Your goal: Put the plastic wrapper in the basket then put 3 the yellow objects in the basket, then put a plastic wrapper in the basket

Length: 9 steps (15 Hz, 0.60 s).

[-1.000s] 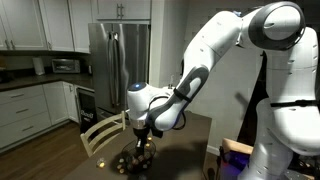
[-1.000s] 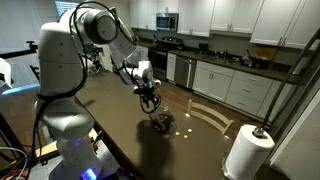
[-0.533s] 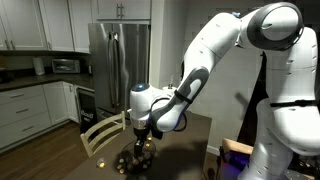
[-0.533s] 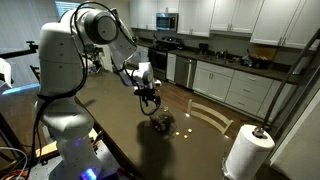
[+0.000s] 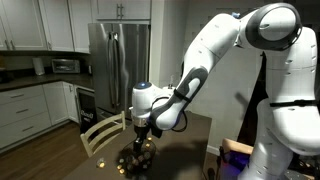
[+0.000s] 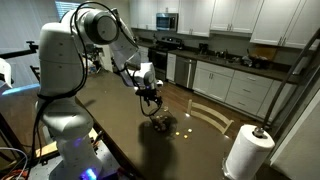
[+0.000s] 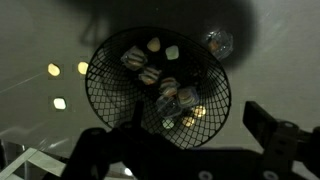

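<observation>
Desk (image 7: 30, 40) held the basket (image 7: 100, 85) directly beneath the pincer (image 7: 178, 135), whose jaws stood wide apart and empty. Inside lay several wrappers (image 7: 150, 75) and a few yellow objects (image 7: 153, 45), so most of the job looked done. A shiny wrapper (image 7: 218, 42) just outside the rim was probably the last item left, while two yellow pieces (image 7: 54, 70) and a whitish one lay apart on the desk.

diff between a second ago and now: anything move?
The gripper opened its jaws wider above the basket and stayed at about the same height; whether anything dropped from it is too small to tell. The basket, the chair and the paper towel roll stayed where they were.
</observation>
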Tool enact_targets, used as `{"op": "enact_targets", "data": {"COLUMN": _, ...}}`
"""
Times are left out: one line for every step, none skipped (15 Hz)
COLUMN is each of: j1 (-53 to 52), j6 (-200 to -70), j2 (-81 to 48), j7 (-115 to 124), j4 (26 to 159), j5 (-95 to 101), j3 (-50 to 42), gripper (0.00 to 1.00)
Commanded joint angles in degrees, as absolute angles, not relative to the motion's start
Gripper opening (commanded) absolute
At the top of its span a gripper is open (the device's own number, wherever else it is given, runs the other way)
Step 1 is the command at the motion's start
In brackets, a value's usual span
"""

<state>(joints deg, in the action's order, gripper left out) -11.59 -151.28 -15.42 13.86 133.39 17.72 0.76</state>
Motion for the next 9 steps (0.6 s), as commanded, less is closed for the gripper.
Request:
{"op": "enact_targets", "data": {"j1": -9.7, "j6": -147.0, "j2": -15.2, "j7": 13.2, "j4": 131.7, "j5": 10.7, "j3": 2.1, "gripper": 1.00}}
{"op": "enact_targets", "data": {"j1": -9.0, "j6": -145.7, "j2": -14.9, "j7": 12.5, "j4": 131.3, "j5": 7.5, "j3": 2.5, "gripper": 1.00}}
{"op": "enact_targets", "data": {"j1": -8.5, "j6": -144.2, "j2": -14.8, "j7": 11.9, "j4": 130.6, "j5": 4.8, "j3": 2.8, "gripper": 1.00}}
{"op": "enact_targets", "data": {"j1": -7.9, "j6": -143.0, "j2": -14.8, "j7": 11.8, "j4": 129.7, "j5": 2.3, "j3": 2.8, "gripper": 1.00}}
{"op": "enact_targets", "data": {"j1": -7.3, "j6": -141.8, "j2": -14.8, "j7": 11.9, "j4": 128.8, "j5": 0.3, "j3": 2.8, "gripper": 1.00}}
{"op": "enact_targets", "data": {"j1": -6.9, "j6": -141.1, "j2": -14.7, "j7": 12.7, "j4": 128.1, "j5": -1.1, "j3": 2.5, "gripper": 1.00}}
{"op": "enact_targets", "data": {"j1": -6.4, "j6": -140.5, "j2": -14.9, "j7": 13.1, "j4": 127.2, "j5": -2.1, "j3": 2.2, "gripper": 1.00}}
{"op": "enact_targets", "data": {"j1": -6.2, "j6": -140.4, "j2": -14.8, "j7": 13.7, "j4": 126.7, "j5": -2.4, "j3": 1.8, "gripper": 1.00}}
{"op": "enact_targets", "data": {"j1": -5.8, "j6": -140.1, "j2": -14.9, "j7": 13.7, "j4": 126.1, "j5": -2.4, "j3": 1.4, "gripper": 1.00}}
